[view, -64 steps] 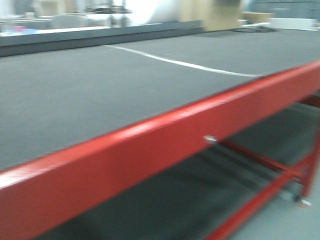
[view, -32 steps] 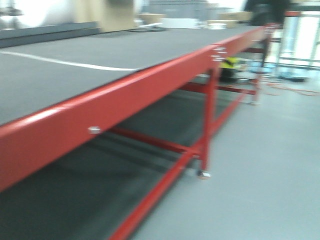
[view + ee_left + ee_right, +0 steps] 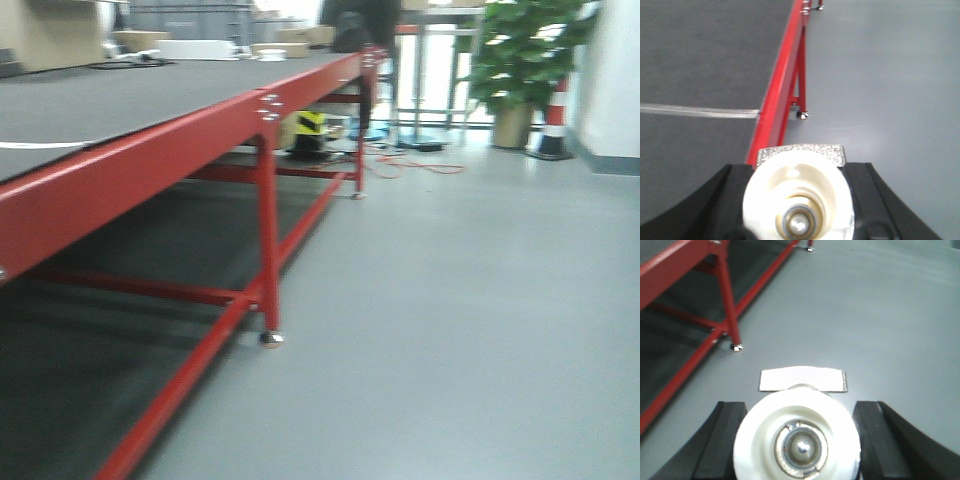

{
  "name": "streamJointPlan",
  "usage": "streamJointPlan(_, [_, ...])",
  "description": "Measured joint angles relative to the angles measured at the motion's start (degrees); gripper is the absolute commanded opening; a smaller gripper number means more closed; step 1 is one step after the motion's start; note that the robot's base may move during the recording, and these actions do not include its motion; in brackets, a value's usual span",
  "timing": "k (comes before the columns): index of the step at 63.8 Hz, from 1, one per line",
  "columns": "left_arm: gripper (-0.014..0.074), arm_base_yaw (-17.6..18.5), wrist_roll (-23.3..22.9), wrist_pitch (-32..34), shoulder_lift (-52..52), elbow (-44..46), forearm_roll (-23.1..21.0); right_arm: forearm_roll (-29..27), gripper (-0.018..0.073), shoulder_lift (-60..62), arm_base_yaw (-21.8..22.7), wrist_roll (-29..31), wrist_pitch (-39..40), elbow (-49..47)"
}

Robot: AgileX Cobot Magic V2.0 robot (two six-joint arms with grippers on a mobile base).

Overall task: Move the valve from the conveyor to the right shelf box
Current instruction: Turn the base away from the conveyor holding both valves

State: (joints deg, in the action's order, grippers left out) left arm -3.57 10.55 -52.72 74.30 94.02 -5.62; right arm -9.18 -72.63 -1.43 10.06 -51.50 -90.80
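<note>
Each arm carries a valve. In the left wrist view a cream round valve [image 3: 790, 192] with a metal centre and a silver plate behind it fills the space between the black fingers [image 3: 720, 200]; my left gripper [image 3: 799, 172] is shut on it. The right wrist view shows a white round valve [image 3: 765, 440] with a metal centre, and my right gripper [image 3: 801, 407] is shut on it, hanging over grey floor. The right shelf box is out of view.
A long red-framed conveyor [image 3: 150, 150] with a dark grey top runs along the left; its rail [image 3: 775, 100] lies under the left gripper. Its leg [image 3: 729, 300] shows left of the right gripper. A potted plant [image 3: 520, 60], a striped post [image 3: 552, 120] and an orange cable [image 3: 420, 165] stand far off.
The front view has swung to the right: the red conveyor has slid to the left edge, and the open grey floor, plant and striped post have come into view.
</note>
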Motion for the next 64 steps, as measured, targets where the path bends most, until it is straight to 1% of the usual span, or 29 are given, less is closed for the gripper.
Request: streamJointPlan(64, [-0.0111,0.00,0.00,0.00,0.00,0.00,0.00,0.00,-0.0153,0.00,0.00,0.00,0.00,0.00])
